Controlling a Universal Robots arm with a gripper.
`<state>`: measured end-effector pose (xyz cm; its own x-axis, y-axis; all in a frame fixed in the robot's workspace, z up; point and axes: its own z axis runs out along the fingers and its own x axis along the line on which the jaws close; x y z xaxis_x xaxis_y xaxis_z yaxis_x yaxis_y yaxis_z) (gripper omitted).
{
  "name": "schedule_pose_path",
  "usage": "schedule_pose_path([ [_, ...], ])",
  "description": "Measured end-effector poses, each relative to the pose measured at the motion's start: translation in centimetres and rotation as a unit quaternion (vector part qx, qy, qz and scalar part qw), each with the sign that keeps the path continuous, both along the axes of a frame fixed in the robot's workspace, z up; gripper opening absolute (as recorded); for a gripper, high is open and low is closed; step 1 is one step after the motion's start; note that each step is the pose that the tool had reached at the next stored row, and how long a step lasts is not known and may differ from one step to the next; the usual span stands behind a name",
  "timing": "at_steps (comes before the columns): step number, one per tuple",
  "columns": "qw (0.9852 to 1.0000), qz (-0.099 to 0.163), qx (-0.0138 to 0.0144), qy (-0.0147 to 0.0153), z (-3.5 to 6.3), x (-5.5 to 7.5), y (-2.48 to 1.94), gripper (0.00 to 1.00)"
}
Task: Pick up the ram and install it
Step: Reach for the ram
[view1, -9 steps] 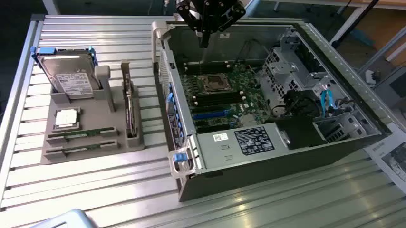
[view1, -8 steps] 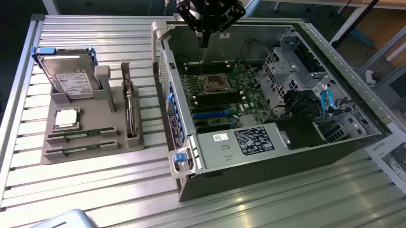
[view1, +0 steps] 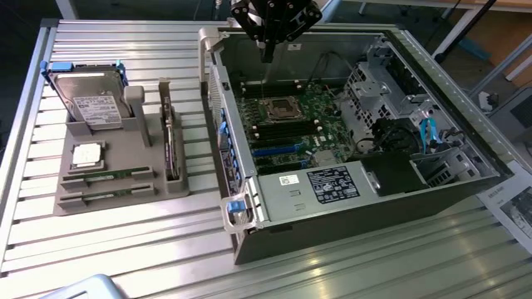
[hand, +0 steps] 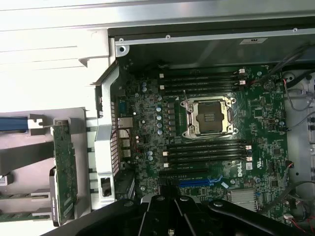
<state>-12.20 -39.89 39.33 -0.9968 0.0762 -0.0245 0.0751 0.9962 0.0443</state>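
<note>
The gripper (view1: 266, 57) hung closed and empty over the far end of the open computer case (view1: 214, 75). The ram (view1: 106, 177) lay outside the case's wall on the exterior view's left, in a grey holder (view1: 124, 163) just beside a second stick (view1: 108, 192). Jaws might well have caught both, or clipped that wall.

There on the table (view1: 124, 249), the holder (view1: 116, 149) sits to the exterior view's left of the open case (view1: 332, 224). Ram sticks (view1: 106, 176) lie in the holder's near slots, with the hard drive (view1: 91, 99) behind them.
</note>
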Motion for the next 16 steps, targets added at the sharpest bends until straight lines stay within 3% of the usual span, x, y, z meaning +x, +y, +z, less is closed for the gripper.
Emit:
schedule_pose_path([
  [8, 1.0, 0.0, 0.0, 0.0, 0.0, -0.3, 0.0, 0.1],
  [16, 1.0, 0.0, 0.0, -0.0001, 0.0, -2.9, 0.0, 0.1],
])
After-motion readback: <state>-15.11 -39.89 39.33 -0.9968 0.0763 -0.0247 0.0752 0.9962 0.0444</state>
